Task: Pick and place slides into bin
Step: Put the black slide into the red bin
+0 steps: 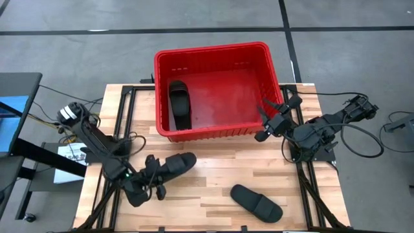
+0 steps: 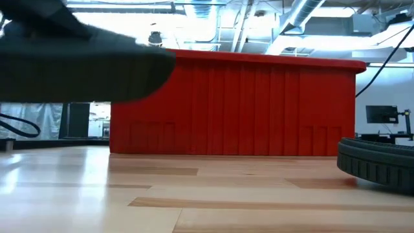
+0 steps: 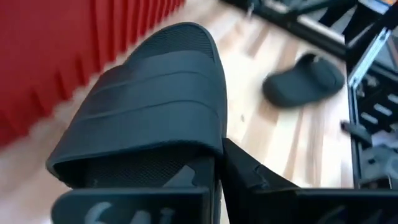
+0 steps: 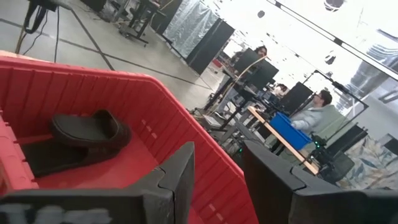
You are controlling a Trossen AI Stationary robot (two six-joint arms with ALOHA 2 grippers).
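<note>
Now left fingers (image 1: 155, 183) around slide (image 1: 173, 166).

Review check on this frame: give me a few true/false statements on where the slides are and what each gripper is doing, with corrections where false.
1. The left gripper holds a slide in front of the bin. True.
2. The bin is empty. False: slides lie at its left end.
3. A slide lies loose on the table. True.
4. The right gripper grips a slide. False: it is open and empty, over the bin's right rim.
</note>
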